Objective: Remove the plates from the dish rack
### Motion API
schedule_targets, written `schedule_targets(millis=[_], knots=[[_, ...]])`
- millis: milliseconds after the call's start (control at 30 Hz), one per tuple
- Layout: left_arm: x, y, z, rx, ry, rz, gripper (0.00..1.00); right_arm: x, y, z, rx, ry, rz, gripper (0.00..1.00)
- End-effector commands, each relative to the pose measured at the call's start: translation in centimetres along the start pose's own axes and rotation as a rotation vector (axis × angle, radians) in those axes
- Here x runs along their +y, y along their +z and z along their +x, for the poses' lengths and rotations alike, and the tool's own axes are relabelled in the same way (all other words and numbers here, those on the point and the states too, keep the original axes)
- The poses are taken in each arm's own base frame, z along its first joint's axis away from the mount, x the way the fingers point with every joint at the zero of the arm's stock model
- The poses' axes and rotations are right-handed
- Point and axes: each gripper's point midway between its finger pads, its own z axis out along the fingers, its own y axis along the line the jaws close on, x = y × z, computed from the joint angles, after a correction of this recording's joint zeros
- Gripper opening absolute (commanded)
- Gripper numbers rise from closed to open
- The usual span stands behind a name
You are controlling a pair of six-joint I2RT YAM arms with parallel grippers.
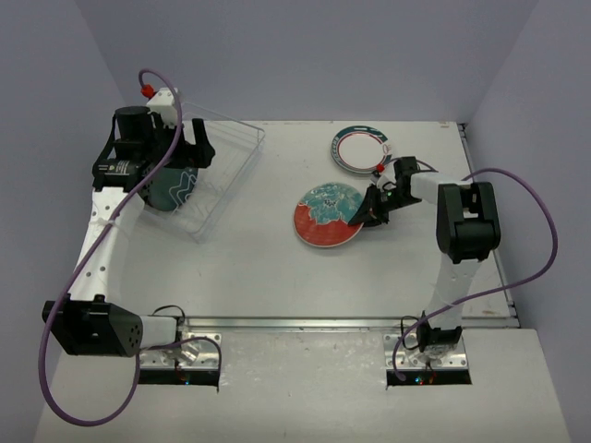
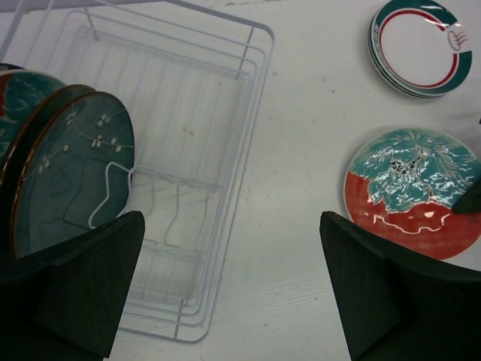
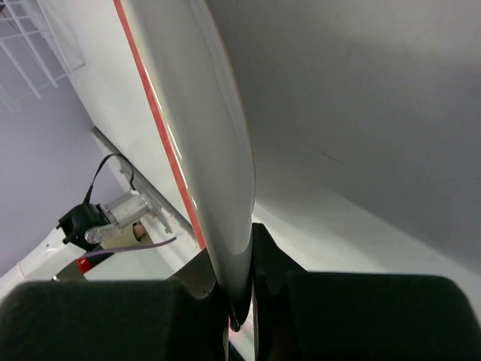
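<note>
The clear dish rack [image 1: 226,175] stands at the back left; it also shows in the left wrist view [image 2: 225,150]. Dark teal plates [image 2: 71,177] stand upright in its left end [image 1: 175,189]. My left gripper [image 1: 194,148] is open and empty above the rack [image 2: 229,289]. My right gripper [image 1: 367,210] is shut on the right rim of the teal and red plate [image 1: 326,215], which lies low over the table's middle. In the right wrist view the plate's edge [image 3: 218,173] sits between the fingers. A stack of white plates with teal-red ring [image 1: 360,149] lies at the back.
The stack of plates also shows in the left wrist view [image 2: 417,47], with the teal and red plate [image 2: 413,192] below it. The table's right edge [image 1: 485,212] runs beside the right arm. Walls close the back and sides.
</note>
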Motion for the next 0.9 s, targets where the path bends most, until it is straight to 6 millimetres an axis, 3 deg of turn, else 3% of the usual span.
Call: schedule_targets(millis=[0, 267, 333, 633, 867], knots=[[0.9, -1.9, -2.9, -0.104, 0.008, -0.067, 1.0, 0.6, -0.5, -2.8, -0.044, -0.05, 0.004, 0.0], [3.1, -2.0, -3.2, -0.092, -0.001, -0.175, 1.0, -2.8, -0.7, -3.4, -0.012, -0.019, 0.131, 0.04], [3.5, -2.0, -3.1, -0.082, 0.001, -0.193, 1.0, -4.2, -1.8, -3.7, -0.022, 0.003, 0.148, 0.02], [3.6, -2.1, -3.5, -0.086, 0.013, -0.187, 1.0, -6.9, -4.6, -3.5, -0.026, 0.017, 0.181, 0.03], [3.5, -2.1, -4.0, -0.094, 0.02, -0.183, 1.0, -9.2, -4.8, -2.2, 0.009, 0.055, 0.197, 0.07]])
